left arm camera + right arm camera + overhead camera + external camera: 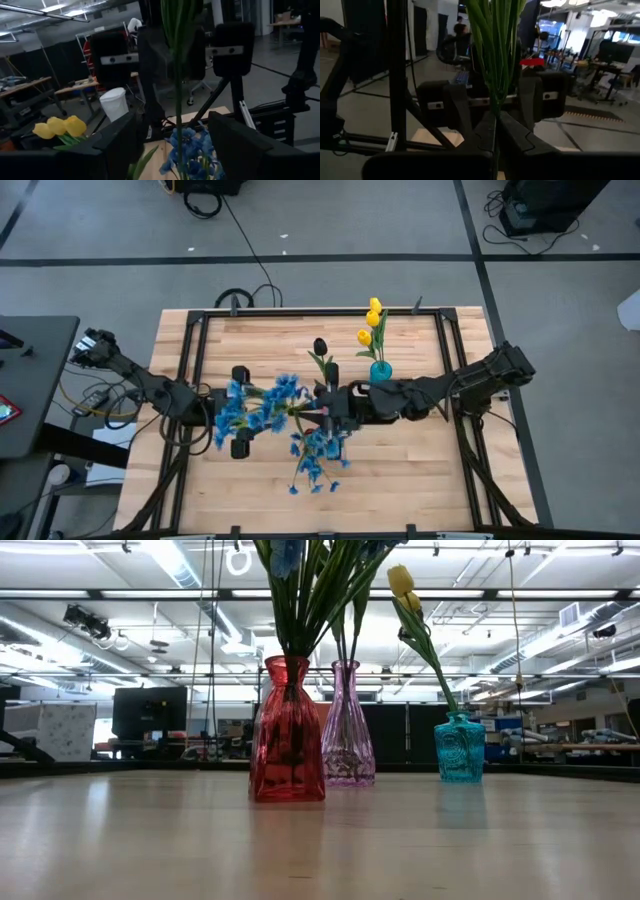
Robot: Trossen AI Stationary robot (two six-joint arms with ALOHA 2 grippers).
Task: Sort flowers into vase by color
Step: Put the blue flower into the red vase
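Observation:
A red vase [287, 730] holds a bunch of blue flowers [268, 406] on green stems [310, 600]. More blue blossoms [320, 450] spread toward the table's near edge. A pink vase [348, 725] carries a dark tulip [320, 347], and a teal vase [459, 747] carries yellow tulips [372, 320]. My right gripper [324, 409] is shut on another blue bunch's stems above the red vase. My left gripper [240, 411] is open on the bunch's left, with a finger on either side of the blossoms. A stem [178, 75] stands between the left fingers [240, 145]. My right gripper pinches several green stems of the other blue bunch [496, 102] between its two fingers [515, 135], lying across them. It comes in level from the table's right side. The stems stand upright, with their lower ends clear of the red vase [300, 412].
The three vases stand close together near the table's middle, the teal one [380, 370] toward the far right. A dark frame rail [445, 350] runs along the table's sides. Bare wood [400, 470] lies toward the near right. Beyond the table is a workshop with desks and chairs.

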